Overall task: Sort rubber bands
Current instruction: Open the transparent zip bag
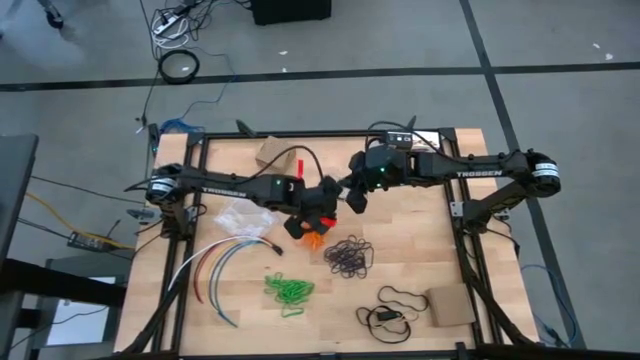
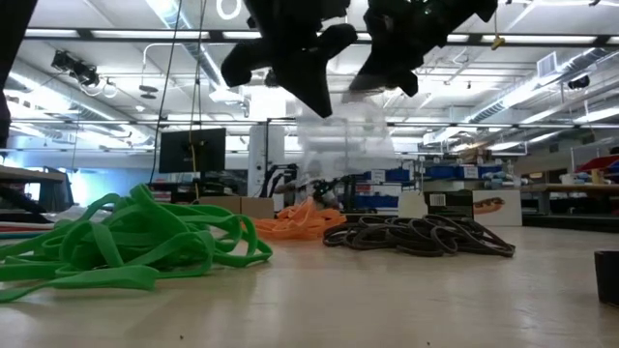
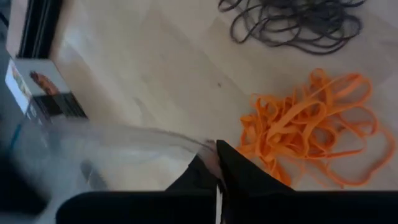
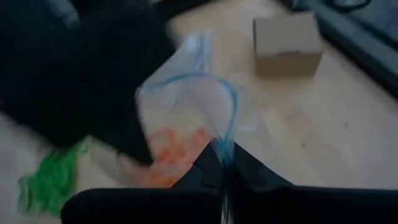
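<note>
Rubber bands lie in three heaps near the middle of the wooden table [image 1: 420, 215]: an orange heap [image 1: 315, 238] right under the two grippers, a dark heap [image 1: 349, 256] just beside it toward the right, and a green heap [image 1: 289, 290] closer to the front edge. Above the orange heap the two arms meet over the table's centre. The left gripper [image 3: 217, 163] has its fingers pressed together on the rim of a clear plastic bag [image 3: 118, 146], and the right gripper [image 4: 226, 163] is likewise clamped on the bag's blue-edged rim, so the bag hangs between them, held off the surface, as the low view shows. Through the bag in the right wrist view the orange bands show below. A second clear bag [image 1: 243, 217] lies flat toward the left side, and curved coloured cables [image 1: 215, 265] lie near the front left corner. A small cardboard box [image 1: 274, 153] sits by the back edge, another box [image 1: 449, 306] near the front right corner, with a thin black cord loop [image 1: 392, 310] beside it. Beyond the table the low view shows a large workshop with ceiling lights, a dark monitor [image 2: 192, 151] and shelves.
</note>
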Robot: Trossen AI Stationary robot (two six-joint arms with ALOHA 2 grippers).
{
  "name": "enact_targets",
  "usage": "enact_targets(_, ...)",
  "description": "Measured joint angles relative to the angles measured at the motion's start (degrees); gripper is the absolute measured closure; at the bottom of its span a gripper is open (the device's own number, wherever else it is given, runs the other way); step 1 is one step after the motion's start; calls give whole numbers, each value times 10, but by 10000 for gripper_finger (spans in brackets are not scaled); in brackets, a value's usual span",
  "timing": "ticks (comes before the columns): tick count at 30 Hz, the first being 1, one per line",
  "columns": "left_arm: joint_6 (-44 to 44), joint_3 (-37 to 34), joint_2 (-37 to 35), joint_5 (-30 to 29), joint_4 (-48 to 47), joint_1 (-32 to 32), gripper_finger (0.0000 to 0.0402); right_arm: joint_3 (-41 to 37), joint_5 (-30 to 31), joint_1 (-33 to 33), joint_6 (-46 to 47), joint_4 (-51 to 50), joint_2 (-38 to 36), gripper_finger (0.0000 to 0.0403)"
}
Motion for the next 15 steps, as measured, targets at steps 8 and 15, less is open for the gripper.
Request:
enact_targets(8, 5, 0, 0, -20, 11, -33, 399, 0, 56, 0, -1, 62, 0, 403)
enact_targets(15, 5, 1, -1, 5, 4, -42, 400, 0, 83, 1, 5, 86, 1, 403)
